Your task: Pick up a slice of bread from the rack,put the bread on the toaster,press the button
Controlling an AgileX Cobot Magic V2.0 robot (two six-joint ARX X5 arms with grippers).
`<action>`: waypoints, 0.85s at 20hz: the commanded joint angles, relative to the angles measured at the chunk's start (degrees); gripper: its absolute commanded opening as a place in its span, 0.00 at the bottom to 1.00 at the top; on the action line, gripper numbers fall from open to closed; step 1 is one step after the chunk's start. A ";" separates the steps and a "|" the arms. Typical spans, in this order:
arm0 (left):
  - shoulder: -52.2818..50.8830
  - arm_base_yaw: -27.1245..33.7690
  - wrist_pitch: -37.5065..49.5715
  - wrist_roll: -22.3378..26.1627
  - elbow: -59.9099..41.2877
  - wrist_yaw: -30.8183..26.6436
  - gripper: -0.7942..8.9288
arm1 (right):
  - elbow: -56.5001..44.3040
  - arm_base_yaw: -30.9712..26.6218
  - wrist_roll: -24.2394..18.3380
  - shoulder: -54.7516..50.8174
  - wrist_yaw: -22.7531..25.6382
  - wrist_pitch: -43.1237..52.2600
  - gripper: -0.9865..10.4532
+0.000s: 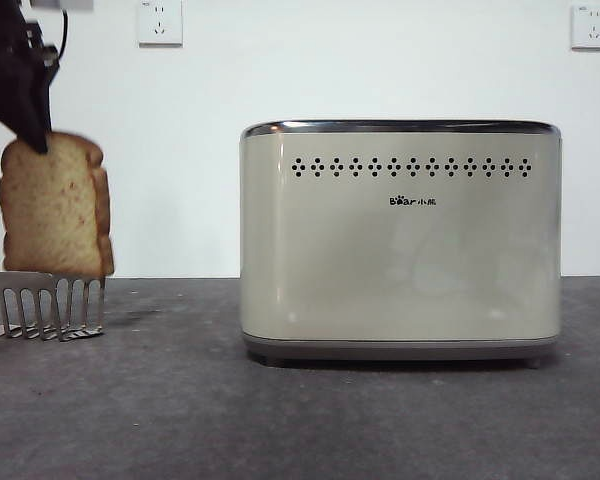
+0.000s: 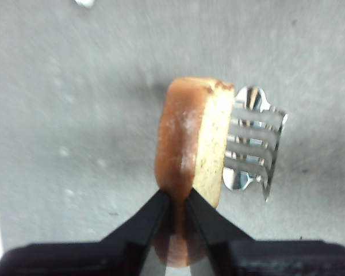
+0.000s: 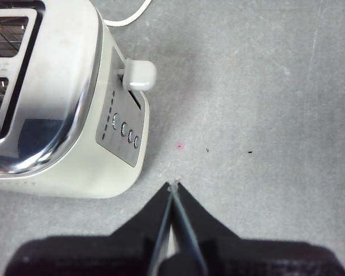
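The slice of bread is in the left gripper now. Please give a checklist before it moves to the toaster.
1. Left gripper shut on the slice of bread: ok.
2. Slice lifted out of the rack: cannot tell, its lower edge overlaps the bars.
3. Toaster slots open and empty: ok for the part in view.
4. Toaster lever free: ok.
5. Right gripper beside the toaster, away from the slots: ok.
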 commanded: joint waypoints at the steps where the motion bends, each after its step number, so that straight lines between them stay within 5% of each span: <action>1: -3.82 -0.44 -0.02 -1.64 -0.24 1.99 0.07 | 0.17 0.09 -0.50 0.07 -0.11 0.17 0.08; 8: -15.72 -6.21 3.54 -13.05 -0.24 4.44 0.07 | 0.17 0.09 -0.46 0.07 -0.68 0.04 0.08; 14: -21.79 -17.57 4.87 -31.56 -0.02 1.27 0.07 | 0.17 0.09 -0.46 0.07 -3.28 -1.88 0.08; 17: -21.88 -23.89 3.26 -34.34 3.04 -4.74 0.07 | 0.17 0.09 -0.46 0.07 -3.28 -2.89 0.08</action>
